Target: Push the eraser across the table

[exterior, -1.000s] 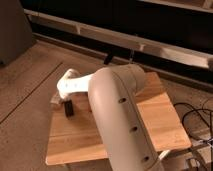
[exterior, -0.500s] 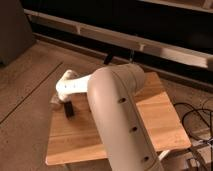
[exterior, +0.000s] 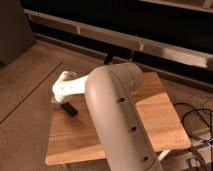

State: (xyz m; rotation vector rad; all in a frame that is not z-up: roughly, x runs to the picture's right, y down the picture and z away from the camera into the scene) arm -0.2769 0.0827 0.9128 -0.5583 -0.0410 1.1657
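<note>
Bamboo table [exterior: 152, 117]: end effector [exterior: 60, 101] just beside eraser [exterior: 70, 109], L edge; grip state can't tell

The table [exterior: 150, 125] has a light wood-plank top, smooth with a soft satin sheen. The eraser [exterior: 70, 110], left of centre in the frame, looks matt black. The arm [exterior: 115, 115] is smooth off-white plastic with a mild gloss. Its gripper [exterior: 61, 95], at the table's left edge just above the eraser, has the same shell. The floor [exterior: 25, 100] looks speckled and matt.
</note>
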